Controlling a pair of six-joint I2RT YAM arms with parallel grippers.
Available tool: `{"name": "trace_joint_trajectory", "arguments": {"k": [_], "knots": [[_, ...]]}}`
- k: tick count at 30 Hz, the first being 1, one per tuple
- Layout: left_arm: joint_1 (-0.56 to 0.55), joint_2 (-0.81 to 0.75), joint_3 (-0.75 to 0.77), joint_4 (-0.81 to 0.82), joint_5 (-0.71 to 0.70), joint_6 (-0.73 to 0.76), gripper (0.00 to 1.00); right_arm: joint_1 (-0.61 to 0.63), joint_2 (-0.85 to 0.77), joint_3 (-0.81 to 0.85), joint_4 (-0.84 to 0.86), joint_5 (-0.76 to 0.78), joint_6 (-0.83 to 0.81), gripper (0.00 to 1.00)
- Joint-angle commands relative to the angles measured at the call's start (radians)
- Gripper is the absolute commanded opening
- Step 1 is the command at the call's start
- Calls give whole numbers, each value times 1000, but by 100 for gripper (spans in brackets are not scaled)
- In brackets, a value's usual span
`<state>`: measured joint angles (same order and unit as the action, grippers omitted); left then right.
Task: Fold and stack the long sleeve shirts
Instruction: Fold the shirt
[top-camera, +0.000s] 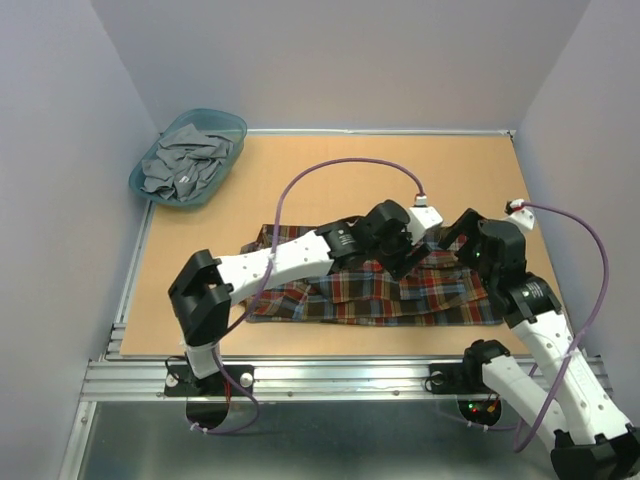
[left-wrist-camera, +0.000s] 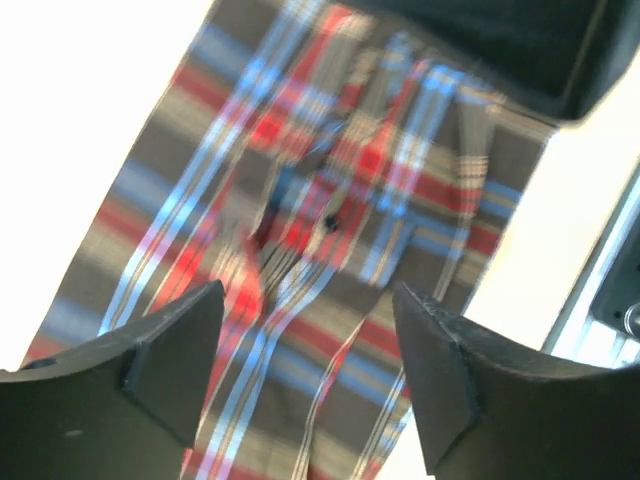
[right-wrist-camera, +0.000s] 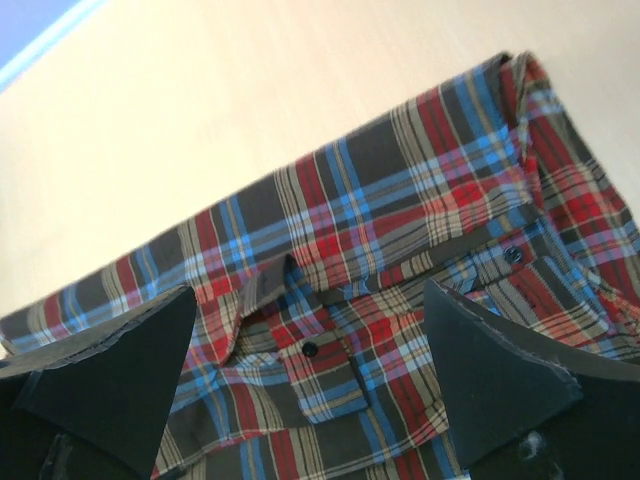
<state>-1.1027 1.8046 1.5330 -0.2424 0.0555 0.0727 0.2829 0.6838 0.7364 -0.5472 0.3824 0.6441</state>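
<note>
A plaid long sleeve shirt (top-camera: 385, 292) in red, brown and blue lies spread across the near middle of the table. My left gripper (top-camera: 412, 252) hangs over its upper middle, jaws open and empty, the plaid cloth (left-wrist-camera: 300, 250) blurred below them. My right gripper (top-camera: 455, 232) hovers over the shirt's right part, also open with nothing between its fingers. The right wrist view looks down on a buttoned chest pocket (right-wrist-camera: 325, 370) and a folded edge of the shirt (right-wrist-camera: 400, 200).
A teal plastic basket (top-camera: 236, 127) with grey garments (top-camera: 185, 165) stands at the back left corner. Walls close in on the left, back and right. Purple cables arc over both arms. A metal rail (top-camera: 330, 378) runs along the table's near edge.
</note>
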Motion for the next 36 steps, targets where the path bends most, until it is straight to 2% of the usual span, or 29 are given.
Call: {"name": "trace_joint_trajectory", "arguments": {"k": [1, 5, 7, 11, 12, 13, 14, 17, 21, 25, 29, 36], "knots": [[29, -186, -97, 84, -175, -161, 82, 4, 60, 34, 6, -69, -20, 100], [92, -283, -233, 81, -275, -283, 83, 4, 170, 67, 6, -172, -60, 99], [151, -341, -281, 68, -295, -348, 83, 4, 209, 73, 6, -198, -49, 94], [280, -445, -408, 75, -304, -424, 83, 4, 282, 72, 18, -172, -14, 74], [315, -476, -459, 78, -298, -433, 82, 4, 318, 77, 27, -149, -6, 62], [346, -488, -479, 81, -290, -441, 82, 4, 333, 80, 29, -142, 2, 58], [407, -496, -509, 83, -267, -454, 82, 4, 353, 84, 32, -134, 8, 57], [498, -498, -571, 106, -253, -467, 80, 2, 414, 83, 52, -45, 6, 56], [587, -447, -629, 150, -191, -485, 80, -1, 486, 37, 87, 38, -4, 55], [685, -375, -652, 170, -129, -511, 79, -27, 551, -48, 176, 41, -4, 53], [739, -303, -656, 161, -76, -550, 79, -70, 603, -91, 182, 30, 19, 53], [780, -197, -654, 92, -74, -599, 77, -185, 594, -117, 161, -31, -29, 53]]}}
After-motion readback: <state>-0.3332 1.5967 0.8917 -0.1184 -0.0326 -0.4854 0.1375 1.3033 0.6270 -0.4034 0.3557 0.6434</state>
